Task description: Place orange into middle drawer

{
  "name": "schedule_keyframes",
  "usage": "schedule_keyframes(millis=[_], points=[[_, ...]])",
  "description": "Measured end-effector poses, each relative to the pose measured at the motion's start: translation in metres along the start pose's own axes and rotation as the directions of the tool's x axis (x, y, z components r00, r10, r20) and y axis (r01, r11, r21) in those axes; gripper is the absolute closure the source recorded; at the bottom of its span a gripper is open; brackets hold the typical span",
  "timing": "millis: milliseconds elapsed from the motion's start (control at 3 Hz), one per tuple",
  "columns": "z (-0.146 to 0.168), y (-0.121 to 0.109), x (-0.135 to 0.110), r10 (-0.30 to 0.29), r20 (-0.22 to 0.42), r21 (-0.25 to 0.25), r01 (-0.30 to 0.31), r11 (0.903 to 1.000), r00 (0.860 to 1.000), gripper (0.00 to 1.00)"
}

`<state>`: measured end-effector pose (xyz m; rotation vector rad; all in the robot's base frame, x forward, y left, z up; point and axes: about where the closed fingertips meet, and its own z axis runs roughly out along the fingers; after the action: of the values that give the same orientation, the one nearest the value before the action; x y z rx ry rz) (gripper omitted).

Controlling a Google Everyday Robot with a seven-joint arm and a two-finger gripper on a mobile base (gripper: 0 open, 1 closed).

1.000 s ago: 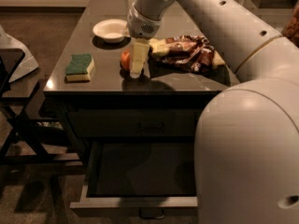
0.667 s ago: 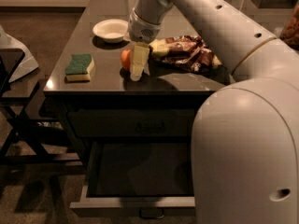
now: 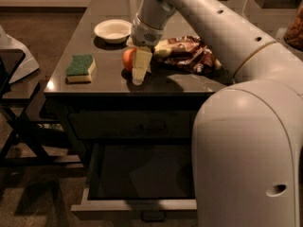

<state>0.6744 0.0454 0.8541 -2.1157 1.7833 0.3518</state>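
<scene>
The orange rests on the dark tabletop, near the middle. My gripper reaches down from the long white arm and stands right against the orange's right side, its tip a little above the table surface. It hides part of the orange. The middle drawer is pulled open below the table's front edge. Its dark inside holds nothing that I can see, and its small handle is at the bottom edge of the view.
A white bowl stands behind the orange. A green-topped yellow sponge lies at the left. A brown snack bag lies right of the gripper. My bulky white arm fills the right foreground. A dark chair frame stands at the left.
The gripper has come down slightly beside the orange. The arm's big near segment has moved slightly in the right foreground. The orange has not moved.
</scene>
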Motion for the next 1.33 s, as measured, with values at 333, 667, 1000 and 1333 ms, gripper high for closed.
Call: schedule_keyframes(millis=[333, 667, 1000, 1333], points=[[0.0, 0.0, 0.0, 0.0, 0.0, 0.0, 0.0, 1.0, 1.0, 0.19], [0.0, 0.0, 0.0, 0.0, 0.0, 0.0, 0.0, 1.0, 1.0, 0.43], [0.0, 0.0, 0.0, 0.0, 0.0, 0.0, 0.0, 1.0, 1.0, 0.66], [0.0001, 0.0, 0.0, 0.0, 0.0, 0.0, 0.0, 1.0, 1.0, 0.89]])
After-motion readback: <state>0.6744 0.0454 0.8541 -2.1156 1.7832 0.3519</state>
